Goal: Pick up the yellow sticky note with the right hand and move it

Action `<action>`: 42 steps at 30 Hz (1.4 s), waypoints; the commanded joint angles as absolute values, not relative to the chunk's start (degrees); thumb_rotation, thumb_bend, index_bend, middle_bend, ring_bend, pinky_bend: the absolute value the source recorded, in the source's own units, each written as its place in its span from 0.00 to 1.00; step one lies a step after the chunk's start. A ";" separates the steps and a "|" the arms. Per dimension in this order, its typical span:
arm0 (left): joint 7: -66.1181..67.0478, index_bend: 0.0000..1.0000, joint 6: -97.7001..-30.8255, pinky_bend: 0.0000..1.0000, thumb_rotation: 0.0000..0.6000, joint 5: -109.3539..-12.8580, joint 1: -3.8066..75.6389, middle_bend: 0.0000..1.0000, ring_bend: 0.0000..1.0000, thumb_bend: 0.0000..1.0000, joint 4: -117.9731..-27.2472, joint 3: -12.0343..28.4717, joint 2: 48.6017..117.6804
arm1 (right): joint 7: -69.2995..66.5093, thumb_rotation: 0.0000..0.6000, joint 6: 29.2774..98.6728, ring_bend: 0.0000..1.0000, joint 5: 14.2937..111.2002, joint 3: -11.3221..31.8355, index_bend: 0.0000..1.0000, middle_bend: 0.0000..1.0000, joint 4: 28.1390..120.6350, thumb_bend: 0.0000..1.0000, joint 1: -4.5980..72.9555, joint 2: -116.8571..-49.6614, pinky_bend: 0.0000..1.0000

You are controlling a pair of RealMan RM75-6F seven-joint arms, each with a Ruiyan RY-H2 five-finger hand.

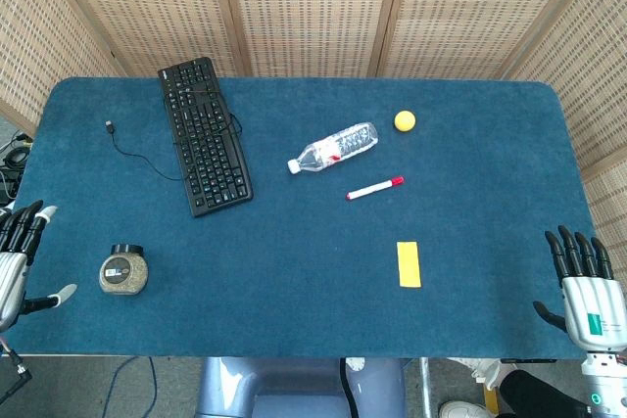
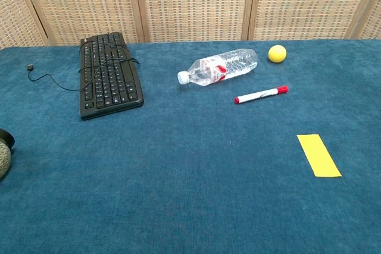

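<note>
The yellow sticky note [image 1: 409, 263] lies flat on the table [image 1: 294, 291], at 5 o'clock from the red marker [image 1: 374, 188]. Only the head view shows the right hand [image 1: 585, 291] and the left hand [image 1: 18, 259], both with fingers spread and holding nothing.

jar [image 2: 3, 156]: cut by chest view's left edge | left hand [image 1: 18, 259]: partly cropped

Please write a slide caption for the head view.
Open right hand waits beside flat yellow paper sticky note on blue table.
</note>
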State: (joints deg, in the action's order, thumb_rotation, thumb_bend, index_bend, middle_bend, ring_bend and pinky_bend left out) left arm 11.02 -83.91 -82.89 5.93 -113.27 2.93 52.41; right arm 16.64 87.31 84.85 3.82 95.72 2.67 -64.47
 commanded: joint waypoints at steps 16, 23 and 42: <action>10.00 0.00 -82.90 0.00 1.00 -81.79 6.89 0.00 0.00 0.00 -112.44 3.78 52.86 | 16.30 1.00 71.99 0.00 89.69 4.16 0.10 0.00 99.53 0.00 13.87 -63.56 0.00; 12.11 0.00 -80.72 0.00 1.00 -78.47 8.24 0.00 0.00 0.00 -112.15 4.60 53.77 | 16.99 1.00 61.33 0.00 89.09 5.36 0.29 0.00 96.73 0.00 21.93 -69.05 0.00; 15.86 0.00 -79.88 0.00 1.00 -75.47 9.40 0.00 0.00 0.00 -112.66 4.86 55.26 | 15.29 1.00 58.95 0.00 88.81 2.27 0.37 0.00 82.02 0.03 25.82 -80.20 0.00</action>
State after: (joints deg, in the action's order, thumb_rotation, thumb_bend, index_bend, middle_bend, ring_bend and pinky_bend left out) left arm 15.81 -79.90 -75.48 9.37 -112.64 4.89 55.22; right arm 15.46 58.83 88.84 2.46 82.20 25.82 -79.96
